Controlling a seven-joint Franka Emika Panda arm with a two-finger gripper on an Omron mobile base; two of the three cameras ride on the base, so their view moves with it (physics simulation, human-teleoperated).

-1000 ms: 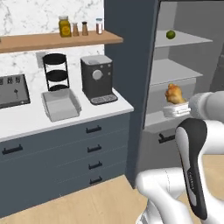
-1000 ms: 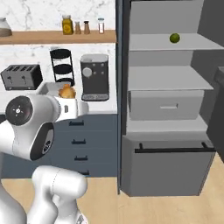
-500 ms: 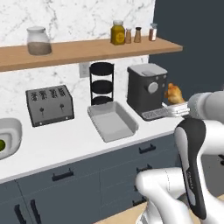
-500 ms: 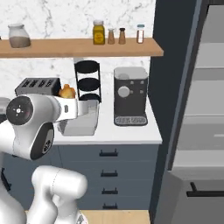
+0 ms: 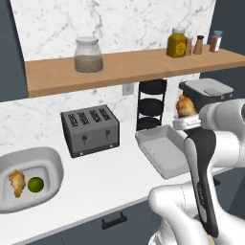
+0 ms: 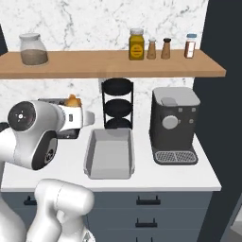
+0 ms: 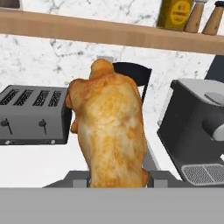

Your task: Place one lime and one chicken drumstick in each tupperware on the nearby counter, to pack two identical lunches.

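View has swung left: white tub (image 5: 33,158) now visible, hand (image 5: 185,117) still gripping drumstick (image 5: 185,106).

Colours: kitchen counter scene

Golden-brown chicken drumstick (image 7: 111,131); second one (image 5: 16,182) and glossy green lime (image 5: 35,184) in white oval tub (image 5: 55,162); light-grey tray (image 6: 109,153); white counter (image 5: 105,184); dark grey toaster (image 5: 90,130); black rack (image 6: 117,104); white-grey marble wall (image 6: 94,21); wooden shelf (image 5: 129,64).
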